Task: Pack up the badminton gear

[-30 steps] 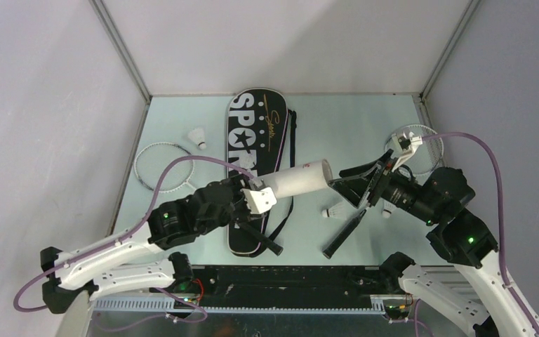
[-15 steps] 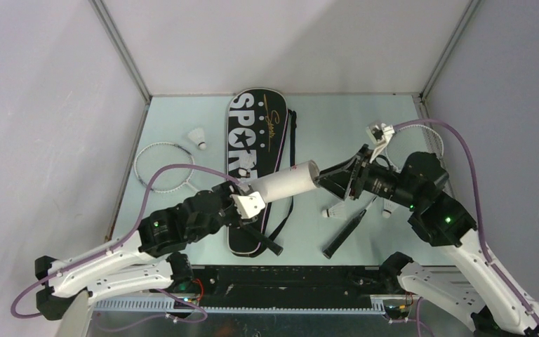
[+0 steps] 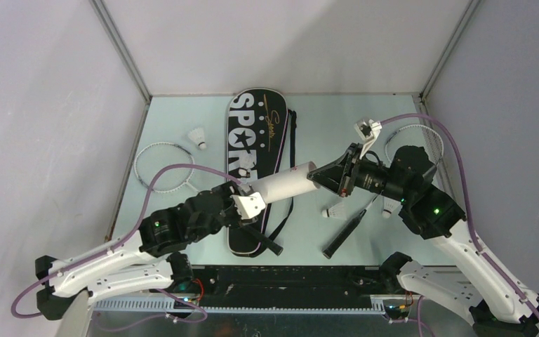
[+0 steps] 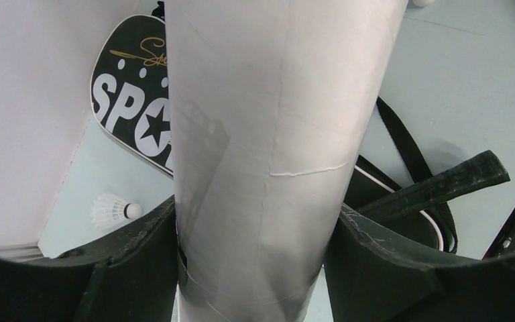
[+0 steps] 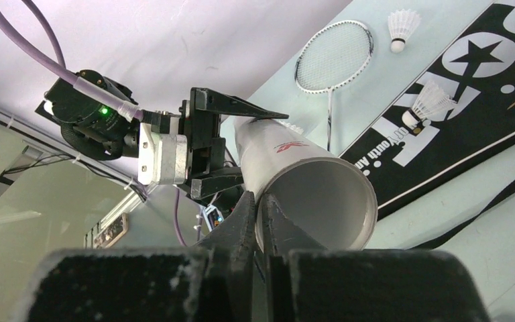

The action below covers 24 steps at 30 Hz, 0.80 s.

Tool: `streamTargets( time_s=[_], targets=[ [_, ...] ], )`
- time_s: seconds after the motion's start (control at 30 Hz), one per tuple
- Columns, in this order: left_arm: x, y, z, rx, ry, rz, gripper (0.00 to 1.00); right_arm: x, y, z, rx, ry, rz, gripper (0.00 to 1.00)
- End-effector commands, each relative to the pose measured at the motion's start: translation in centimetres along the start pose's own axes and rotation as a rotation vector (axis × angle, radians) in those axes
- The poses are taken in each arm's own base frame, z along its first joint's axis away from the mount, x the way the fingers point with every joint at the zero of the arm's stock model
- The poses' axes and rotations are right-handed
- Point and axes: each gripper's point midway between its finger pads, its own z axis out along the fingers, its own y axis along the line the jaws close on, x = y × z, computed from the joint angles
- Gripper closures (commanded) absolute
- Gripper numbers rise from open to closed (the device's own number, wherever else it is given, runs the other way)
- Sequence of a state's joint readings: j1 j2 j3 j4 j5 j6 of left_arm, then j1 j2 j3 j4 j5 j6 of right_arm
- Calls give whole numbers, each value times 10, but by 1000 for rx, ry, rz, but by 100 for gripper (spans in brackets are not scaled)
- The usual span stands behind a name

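My left gripper (image 3: 250,201) is shut around the long white tube (image 3: 286,182) and holds it above the black "SPORT" bag (image 3: 254,126), open end pointing right. In the left wrist view the tube (image 4: 275,134) fills the space between both fingers. My right gripper (image 3: 314,179) is shut on the tube's rim, which the right wrist view shows pinched (image 5: 260,204), one finger inside the open mouth and one outside. Shuttlecocks lie at the left (image 3: 198,137), in the middle (image 3: 335,211) and at the right (image 3: 391,207). One racket (image 3: 161,165) lies left, another (image 3: 413,135) lies right.
A black racket handle (image 3: 344,235) lies on the table below my right gripper. Another handle (image 3: 265,242) rests across the bag's near end. One more shuttlecock (image 5: 429,104) sits on the bag's lettering. Walls close in the table at the left, back and right.
My right gripper moved left to the tube's open end and shut on its rim. My left arm drew the tube slightly down and left, then held still.
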State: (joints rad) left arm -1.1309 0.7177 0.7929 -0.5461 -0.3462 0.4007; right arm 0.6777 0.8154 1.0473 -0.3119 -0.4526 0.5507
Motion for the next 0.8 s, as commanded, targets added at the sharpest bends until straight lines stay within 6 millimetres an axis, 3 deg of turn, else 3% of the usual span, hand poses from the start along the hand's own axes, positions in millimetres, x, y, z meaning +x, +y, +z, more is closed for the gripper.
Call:
streamTargets(
  time_s=[0.0, 0.37, 0.77],
  targets=[
    [-17, 10, -6, -41, -68, -61, 57, -8, 16, -2, -76, -27, -41, 98],
    [-3, 12, -14, -70, -65, -95, 59, -16, 19, -10, -105, -44, -67, 100],
    [7, 14, -13, -104, -55, -101, 61, -25, 1, -12, -53, -66, -65, 100]
  ],
)
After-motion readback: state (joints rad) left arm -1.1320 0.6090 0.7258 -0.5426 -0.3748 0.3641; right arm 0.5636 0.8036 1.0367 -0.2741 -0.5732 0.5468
